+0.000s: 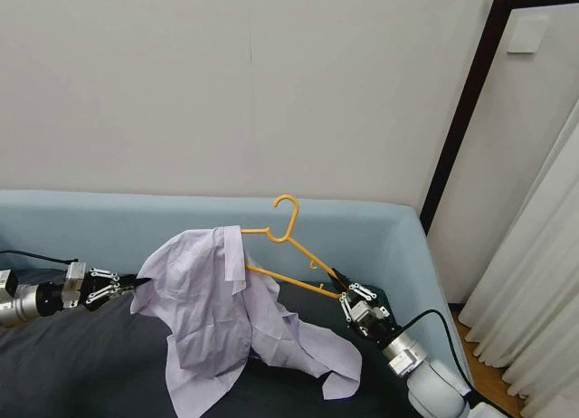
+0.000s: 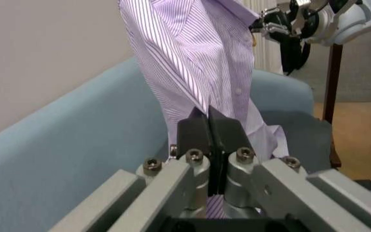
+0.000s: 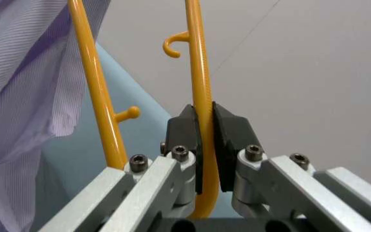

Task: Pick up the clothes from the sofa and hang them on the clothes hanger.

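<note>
A lilac striped shirt (image 1: 217,305) hangs over one arm of an orange hanger (image 1: 286,240), held up above the light blue sofa (image 1: 380,242). My right gripper (image 1: 338,289) is shut on the hanger's other end; in the right wrist view the orange hanger (image 3: 202,96) runs between its pads (image 3: 227,133). My left gripper (image 1: 136,280) is shut on the shirt's edge at the left. In the left wrist view the shirt (image 2: 198,58) rises from between the closed pads (image 2: 192,133), and the right gripper (image 2: 279,24) shows far off.
A dark grey seat cushion (image 1: 81,364) lies under the shirt. The pale wall (image 1: 253,83) rises behind the sofa. A dark door frame (image 1: 461,110) and white curtain (image 1: 543,282) stand to the right.
</note>
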`<state>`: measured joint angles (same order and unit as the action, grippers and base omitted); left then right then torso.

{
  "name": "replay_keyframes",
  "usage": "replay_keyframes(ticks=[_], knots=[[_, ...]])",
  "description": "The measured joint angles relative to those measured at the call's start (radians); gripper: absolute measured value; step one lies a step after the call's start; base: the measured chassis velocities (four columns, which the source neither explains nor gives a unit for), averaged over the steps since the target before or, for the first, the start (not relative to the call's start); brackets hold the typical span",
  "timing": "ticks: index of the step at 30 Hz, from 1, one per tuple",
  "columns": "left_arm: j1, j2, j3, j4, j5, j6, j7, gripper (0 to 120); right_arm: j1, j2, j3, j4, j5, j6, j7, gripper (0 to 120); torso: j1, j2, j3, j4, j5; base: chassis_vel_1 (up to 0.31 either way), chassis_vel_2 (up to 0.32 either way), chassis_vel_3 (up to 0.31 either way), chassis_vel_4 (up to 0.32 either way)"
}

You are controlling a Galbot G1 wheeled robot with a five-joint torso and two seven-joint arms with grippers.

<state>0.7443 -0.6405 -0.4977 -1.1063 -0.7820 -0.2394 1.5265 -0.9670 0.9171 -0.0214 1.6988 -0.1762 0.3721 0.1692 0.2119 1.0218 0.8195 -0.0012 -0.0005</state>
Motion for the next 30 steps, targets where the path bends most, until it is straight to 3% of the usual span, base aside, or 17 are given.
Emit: replay_keyframes(ticks=[12, 19, 30], knots=[[0.028, 0.014, -0.008, -0.044, -0.005, -0.018, -0.018, 0, -0.035, 0.021, -0.1, 0.031, 0.175, -0.042, 0.135, 5, 0.0, 0.0, 0.0, 0.0, -0.0002, 0.0, 0.0, 0.0, 0.0], [0.035, 0.044, -0.008, -0.081, -0.047, -0.032, -0.061, 0, -0.037, 0.057, -0.121, -0.015, 0.101, 0.02, 0.091, 5, 0.0, 0.0, 0.0, 0.0001, 0.0, 0.0, 0.0, 0.0, 0.0], [0.042, 0.064, -0.008, -0.102, -0.061, -0.049, -0.075, 0, -0.04, 0.093, -0.14, -0.021, 0.114, 0.057, 0.085, 5, 0.0, 0.0, 0.0, 0.0001, -0.0001, 0.0, 0.0, 0.0, 0.0]])
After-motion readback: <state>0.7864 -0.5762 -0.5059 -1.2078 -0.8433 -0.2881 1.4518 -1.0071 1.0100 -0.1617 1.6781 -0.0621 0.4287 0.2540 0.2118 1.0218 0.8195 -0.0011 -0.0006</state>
